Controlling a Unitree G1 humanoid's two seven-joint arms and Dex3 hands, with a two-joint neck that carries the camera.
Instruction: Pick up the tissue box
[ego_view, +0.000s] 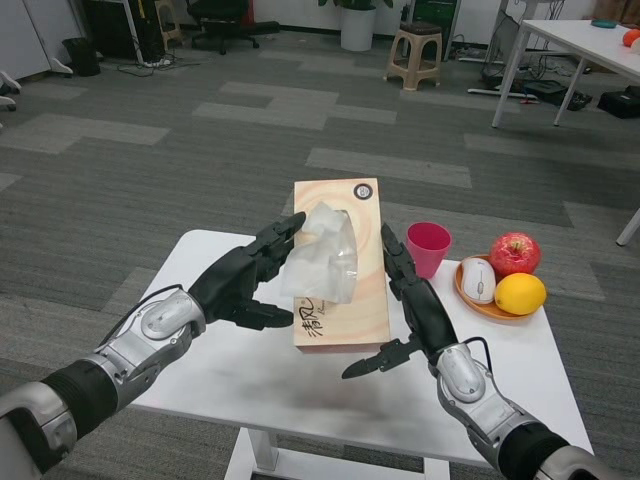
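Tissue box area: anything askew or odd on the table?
One oddity: a computer mouse lies on the orange plate with the apple and lemon. The tissue box is held between the left hand and right hand, tissue sticking up. The pink cup stands upright.

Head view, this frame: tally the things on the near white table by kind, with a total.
Tissue box, between the left hand and right hand: 1
Pink cup: 1
Orange plate: 1
Red apple: 1
Yellow lemon: 1
White computer mouse: 1
Total: 6
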